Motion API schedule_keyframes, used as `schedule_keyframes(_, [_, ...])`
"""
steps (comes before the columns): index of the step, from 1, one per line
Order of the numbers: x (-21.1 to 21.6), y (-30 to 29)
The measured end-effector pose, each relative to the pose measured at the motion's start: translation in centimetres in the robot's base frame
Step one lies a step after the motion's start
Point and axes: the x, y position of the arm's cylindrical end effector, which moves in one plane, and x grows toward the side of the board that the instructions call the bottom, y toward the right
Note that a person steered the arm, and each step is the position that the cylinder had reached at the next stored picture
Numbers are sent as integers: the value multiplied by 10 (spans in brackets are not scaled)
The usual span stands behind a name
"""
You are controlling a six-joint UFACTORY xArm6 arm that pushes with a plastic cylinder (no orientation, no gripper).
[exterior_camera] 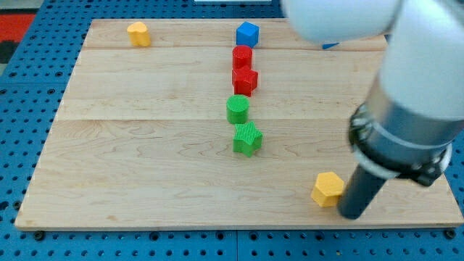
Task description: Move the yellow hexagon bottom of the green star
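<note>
The yellow hexagon (pixel 328 189) lies near the board's bottom right. The green star (pixel 247 139) sits near the middle of the board, up and to the left of the hexagon. My tip (pixel 352 215) is at the end of the dark rod, just right of and slightly below the yellow hexagon, close to it or touching it. The big white and grey arm fills the view's right side and hides part of the board there.
A green cylinder (pixel 237 109) stands just above the star. Above it are a red star (pixel 244 81), a red cylinder (pixel 241 56) and a blue block (pixel 247 33). A yellow block (pixel 138 34) sits top left. The wooden board (pixel 130 159) lies on blue pegboard.
</note>
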Motion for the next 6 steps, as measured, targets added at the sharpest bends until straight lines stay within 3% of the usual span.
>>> schedule_keyframes(1, [-25, -33])
schedule_keyframes(2, [16, -57])
schedule_keyframes(3, [7, -27])
schedule_keyframes(4, [-37, -17])
schedule_keyframes(5, [-35, -59])
schedule_keyframes(6, [-35, -45])
